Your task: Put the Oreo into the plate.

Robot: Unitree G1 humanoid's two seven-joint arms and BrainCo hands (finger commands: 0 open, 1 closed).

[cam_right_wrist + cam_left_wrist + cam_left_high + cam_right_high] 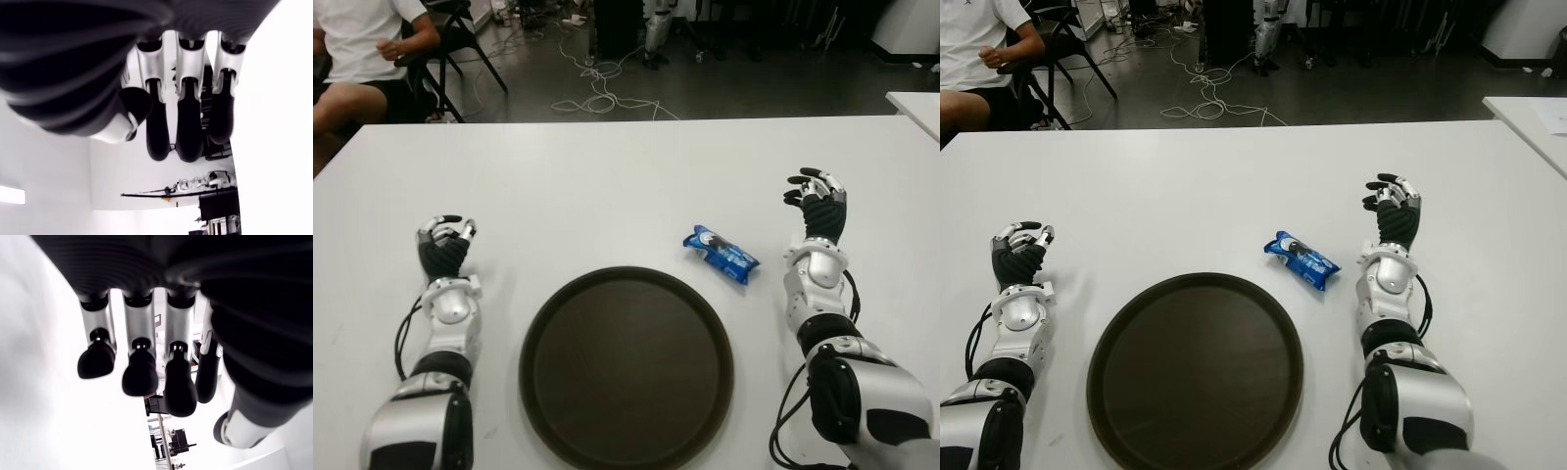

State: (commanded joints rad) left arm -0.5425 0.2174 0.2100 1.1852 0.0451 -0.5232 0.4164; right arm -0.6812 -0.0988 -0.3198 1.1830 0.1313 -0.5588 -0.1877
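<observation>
Blue foil Oreo packet [721,254] lies on white worktop [607,186], just beyond round dark brown plate's [626,370] right rim | right hand [817,201] near packet's right, loosely spread, empty | left hand [445,241] left of plate, relaxed, empty

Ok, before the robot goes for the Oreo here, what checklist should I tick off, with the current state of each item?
1. Oreo pack lies free on the table, beside the plate, not on it: ok.
2. Plate holds nothing: ok.
3. Right hand holds nothing, fingers relaxed: ok.
4. Left hand shows left of the plate, holding nothing: ok.
5. Nothing lies between right hand and pack: ok.
6. Person sits beyond the table's far corner, away from both hands: ok.
</observation>
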